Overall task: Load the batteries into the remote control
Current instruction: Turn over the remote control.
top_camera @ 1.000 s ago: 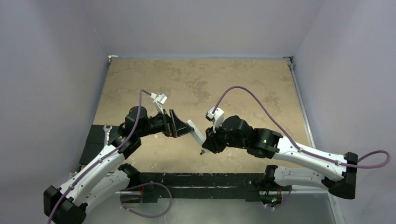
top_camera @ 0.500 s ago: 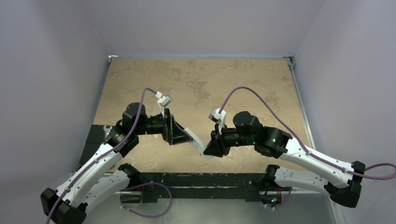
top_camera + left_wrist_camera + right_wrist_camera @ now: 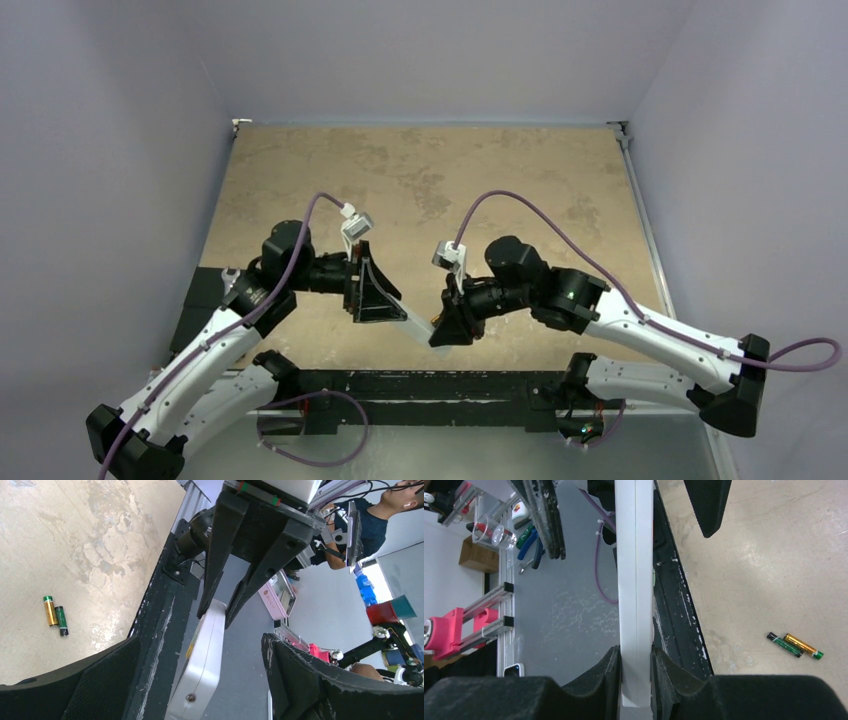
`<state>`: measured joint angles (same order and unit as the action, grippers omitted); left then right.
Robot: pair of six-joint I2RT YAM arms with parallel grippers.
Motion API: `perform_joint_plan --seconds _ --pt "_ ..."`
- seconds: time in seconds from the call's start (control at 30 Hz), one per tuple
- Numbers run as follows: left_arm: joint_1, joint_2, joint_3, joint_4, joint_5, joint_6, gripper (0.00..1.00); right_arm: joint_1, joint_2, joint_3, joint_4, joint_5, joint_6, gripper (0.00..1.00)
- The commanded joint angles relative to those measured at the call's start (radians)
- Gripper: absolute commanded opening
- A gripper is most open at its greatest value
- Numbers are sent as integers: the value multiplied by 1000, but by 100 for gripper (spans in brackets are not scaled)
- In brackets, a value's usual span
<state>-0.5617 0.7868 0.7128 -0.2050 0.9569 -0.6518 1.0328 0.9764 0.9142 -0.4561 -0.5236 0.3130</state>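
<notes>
Surface: tan, mottled tabletop (image 3: 430, 170) boxed in by pale lilac walls (image 3: 120, 150), with a black strip (image 3: 420, 382) along the near edge.
Surroundings: past the near edge, a pink fixture (image 3: 444, 630), a clear cup (image 3: 496, 530) and pliers (image 3: 531, 542) with coloured handles. Seen from the left wrist, a pink tin (image 3: 277, 597) and a person (image 3: 370, 520) in a dark shirt.
In the way: both gripper bodies crowded tip to tip above the near edge of the table.
Batteries (image 3: 55, 617): two, lying side by side and touching on bare tabletop. Near the black strip, well apart from both grippers. One gold, one dark green.
Remote control (image 3: 635, 580): off the table, in the air between the two arms, roughly above the black strip. Edge-on to both wrist cameras.
Right gripper (image 3: 636, 652): fingers (image 3: 599, 680) clamped on one end of the remote control, pressed against its two opposite faces.
Left gripper (image 3: 201, 640): fingers (image 3: 100, 680) spread wide, straddling the other end of the remote control. Gap visible on each side, no contact seen.
</notes>
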Motion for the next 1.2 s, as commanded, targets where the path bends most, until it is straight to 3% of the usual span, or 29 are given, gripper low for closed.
perform_joint_plan --seconds 0.0,0.23,0.37,0.7,0.9,1.03,1.1,1.17 --pt "6 -18 14 10 43 33 87 -5 30 72 41 -64 -15 0" --pt "6 -14 33 -82 38 98 64 -17 42 88 31 -95 -14 0" --pt "7 -14 36 -112 40 126 57 -29 42 91 22 -114 -15 0" --pt "6 -12 54 -111 63 144 44 -48 33 70 9 -149 -12 0" --pt "6 -11 51 -69 83 122 43 -55 36 50 42 -183 -5 0" --pt "6 -13 41 -31 96 94 37 -59 42 41 59 -194 -3 0" --pt "6 -16 35 -16 100 84 32 -60 44 37 61 -194 -5 0" --pt "6 -18 29 -3 107 77 18 -62 44 34 63 -191 -5 0"
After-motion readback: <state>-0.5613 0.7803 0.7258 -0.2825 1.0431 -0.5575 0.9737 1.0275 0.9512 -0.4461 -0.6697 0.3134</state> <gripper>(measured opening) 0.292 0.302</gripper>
